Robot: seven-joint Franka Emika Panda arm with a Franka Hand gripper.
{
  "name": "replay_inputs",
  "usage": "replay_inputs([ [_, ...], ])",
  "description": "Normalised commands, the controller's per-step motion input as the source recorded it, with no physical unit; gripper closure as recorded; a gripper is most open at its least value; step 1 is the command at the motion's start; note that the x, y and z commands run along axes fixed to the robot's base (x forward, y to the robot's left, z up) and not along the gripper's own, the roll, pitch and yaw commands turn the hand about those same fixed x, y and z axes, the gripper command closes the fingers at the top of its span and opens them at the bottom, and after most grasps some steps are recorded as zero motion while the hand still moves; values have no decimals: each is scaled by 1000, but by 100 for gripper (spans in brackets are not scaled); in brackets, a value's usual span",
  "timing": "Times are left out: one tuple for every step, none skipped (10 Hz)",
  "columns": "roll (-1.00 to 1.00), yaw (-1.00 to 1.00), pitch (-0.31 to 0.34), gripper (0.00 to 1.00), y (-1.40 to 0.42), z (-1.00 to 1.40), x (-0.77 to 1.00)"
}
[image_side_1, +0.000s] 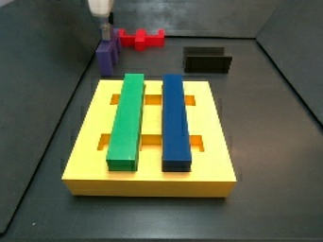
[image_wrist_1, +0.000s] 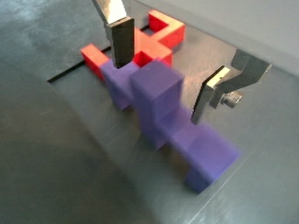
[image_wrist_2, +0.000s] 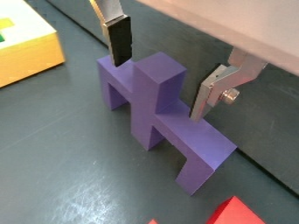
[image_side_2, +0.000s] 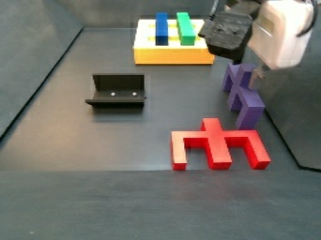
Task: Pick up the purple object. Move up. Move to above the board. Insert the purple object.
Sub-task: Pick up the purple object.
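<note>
The purple object (image_wrist_2: 158, 109) lies on the floor beside the red block (image_wrist_1: 146, 48); the gripper (image_wrist_2: 163, 74) straddles its stem, fingers apart; it should descend squarely, then close evenly.

Dim, even light, soft shadows, faint floor sheen, slightly blurry pictures.

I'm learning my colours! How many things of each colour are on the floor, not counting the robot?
Purple: 1, the purple object, with the gripper open around its stem
Red: 1, the red piece
Yellow: 1, the board
Green: 1, the green bar
Blue: 1, the blue bar
Black: 1, the fixture
Total: 6
</note>
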Motion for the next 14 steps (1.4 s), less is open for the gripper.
replay_inputs([
  [0,0,-31,0,0,-209,0],
  [0,0,0,0,0,-160,0],
  [3,0,0,0,0,-123,120],
  [0,0,0,0,0,-109,169],
  [0,-49,0,0,0,-80,69],
  [0,-234,0,0,0,-57,0],
  [-11,-286,0,0,0,-46,0],
  [-47,-297,-10,0,0,-43,0],
  [-103,-354,-40,0,0,-60,0],
  [-74,-226,-21,0,14,-57,0],
  [-56,-71,-16,0,11,-20,0],
  [-36,-6,-14,0,0,-23,0],
  [-6,0,0,0,0,0,0],
  [0,0,0,0,0,0,0],
])
